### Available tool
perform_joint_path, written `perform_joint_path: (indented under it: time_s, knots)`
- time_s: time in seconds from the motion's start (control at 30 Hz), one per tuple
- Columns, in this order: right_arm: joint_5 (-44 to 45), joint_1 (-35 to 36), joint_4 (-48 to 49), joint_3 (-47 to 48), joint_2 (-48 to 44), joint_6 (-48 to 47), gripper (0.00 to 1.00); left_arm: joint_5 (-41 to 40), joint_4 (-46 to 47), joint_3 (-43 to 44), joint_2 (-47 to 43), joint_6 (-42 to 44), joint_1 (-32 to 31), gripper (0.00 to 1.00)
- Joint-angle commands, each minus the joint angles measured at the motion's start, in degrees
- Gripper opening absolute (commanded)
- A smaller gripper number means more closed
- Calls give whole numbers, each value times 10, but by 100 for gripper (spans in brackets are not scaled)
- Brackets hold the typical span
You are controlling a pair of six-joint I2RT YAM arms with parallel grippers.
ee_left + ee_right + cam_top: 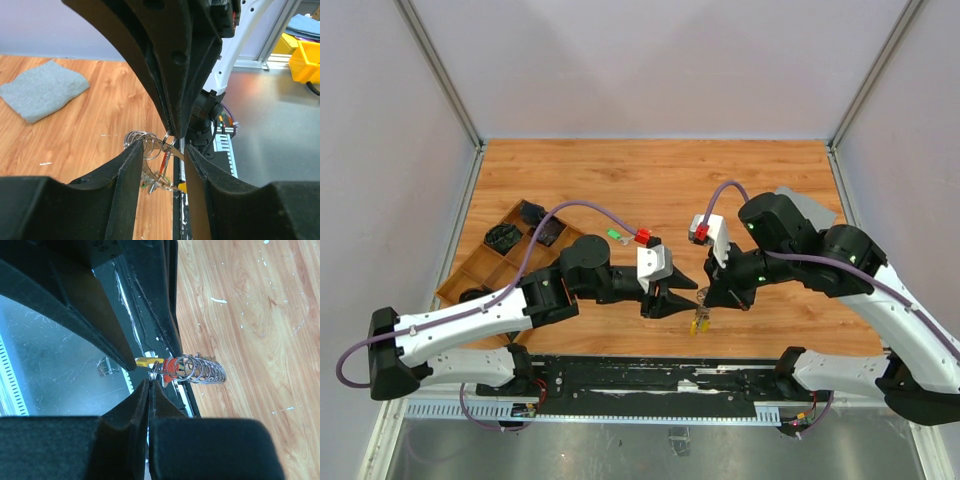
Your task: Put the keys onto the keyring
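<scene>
While both arms meet well to the right of the brown divided tray (472,250), the keyring (140,142) hangs in the air between their tips, roughly level with that tray's near end. The right gripper (149,384) is fully closed, pinching a small link of the ring cluster and, by the look of it, carrying its whole weight. The left gripper (164,152) stands about half open, its fingers (131,172) straddling the dangling keys (698,322) without visibly clamping any. Whether a blade brushes one pad cannot be told.

A red-headed key (170,365) and a yellow-headed key (144,361) already hang from the ring beside its coil of silver loops, so the job appears well under way. Other head colours are too small to make out with confidence. A loose green-headed key shows to the right of the tray, though the arms hide much of the wood. What seems to be left is threading or seating whichever key the half-open gripper is lining up on, and adding the loose green-headed one. A grey cloth (42,90) lies farther from the tray than the grippers do.
</scene>
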Motion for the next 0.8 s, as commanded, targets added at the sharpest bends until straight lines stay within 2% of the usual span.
perform_joint_path:
  time_s: [0.0, 0.17, 0.23, 0.53, 0.57, 0.77]
  knots:
    - [-29, 10, 32, -7, -13, -11, 1, 10, 4, 20, 10, 3, -4, 44]
    - [-35, 10, 40, -13, -15, -11, 1, 22, 13, 25, 19, -2, -4, 43]
    - [-35, 10, 42, -16, -15, -11, 1, 27, 15, 26, 20, -3, -3, 39]
    - [-26, 10, 53, -23, -18, -10, 1, 37, 21, 20, 14, -5, -3, 1]
    - [-22, 10, 55, -22, -20, -9, 1, 36, 20, 20, 14, -4, -3, 1]
    - [38, 10, 87, -47, -69, 0, 37, 9, 31, 2, -14, -11, -3, 0]
